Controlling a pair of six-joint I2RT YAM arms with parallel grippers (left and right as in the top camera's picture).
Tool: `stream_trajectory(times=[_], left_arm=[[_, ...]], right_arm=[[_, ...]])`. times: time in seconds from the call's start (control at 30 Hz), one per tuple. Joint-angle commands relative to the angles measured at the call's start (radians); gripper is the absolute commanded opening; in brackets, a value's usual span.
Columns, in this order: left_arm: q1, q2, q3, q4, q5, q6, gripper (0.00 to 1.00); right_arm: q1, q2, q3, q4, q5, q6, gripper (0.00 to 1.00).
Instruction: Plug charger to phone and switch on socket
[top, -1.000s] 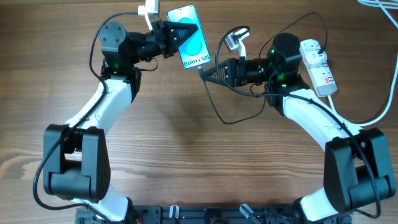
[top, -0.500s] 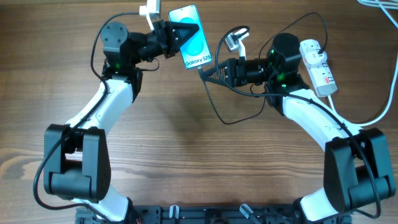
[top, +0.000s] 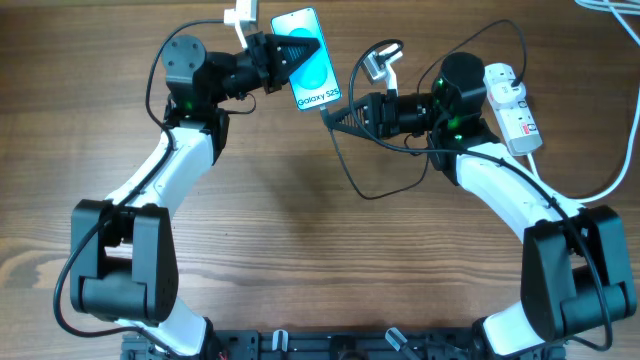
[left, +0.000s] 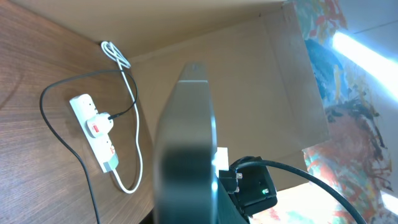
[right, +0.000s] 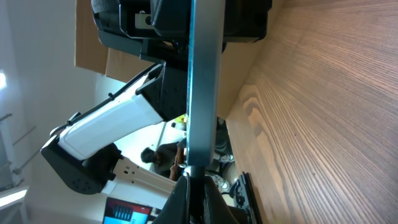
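My left gripper (top: 296, 50) is shut on the phone (top: 313, 62) and holds it off the table at the back, turquoise face up. In the left wrist view the phone (left: 186, 137) is a dark blurred edge that fills the middle. My right gripper (top: 330, 113) is shut on the charger's connector tip (right: 189, 173), which meets the text end of the phone (right: 203, 81). The charger's black cable (top: 362, 193) loops over the table back towards the socket (top: 511, 104), a white power strip at the right.
A thick white cord (top: 605, 185) runs from the socket to the right edge. The socket (left: 94, 129) and a coiled white cord (left: 117, 55) also show in the left wrist view. A cardboard wall (left: 249, 68) stands behind the table.
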Motion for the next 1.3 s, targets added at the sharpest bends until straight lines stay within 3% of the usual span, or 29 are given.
stream_trajectory(times=[0.0, 0.23, 0.37, 0.57, 1.27], left_arm=[[-0.009, -0.017, 0.011, 0.011, 0.036, -0.001, 0.04], [-0.009, -0.017, 0.011, 0.011, 0.022, 0.016, 0.04], [-0.009, -0.017, 0.011, 0.011, -0.018, -0.068, 0.04], [-0.009, -0.017, 0.011, 0.011, -0.044, -0.074, 0.04], [-0.009, -0.017, 0.011, 0.011, -0.008, -0.092, 0.04]], right_arm=[[-0.009, -0.006, 0.005, 0.035, 0.014, 0.029, 0.04], [-0.009, -0.006, 0.005, 0.082, 0.010, 0.074, 0.04], [-0.009, -0.006, 0.005, 0.082, 0.002, 0.074, 0.04], [-0.007, -0.006, 0.005, 0.082, -0.029, 0.075, 0.04], [-0.007, -0.006, 0.005, 0.082, 0.008, 0.085, 0.04]])
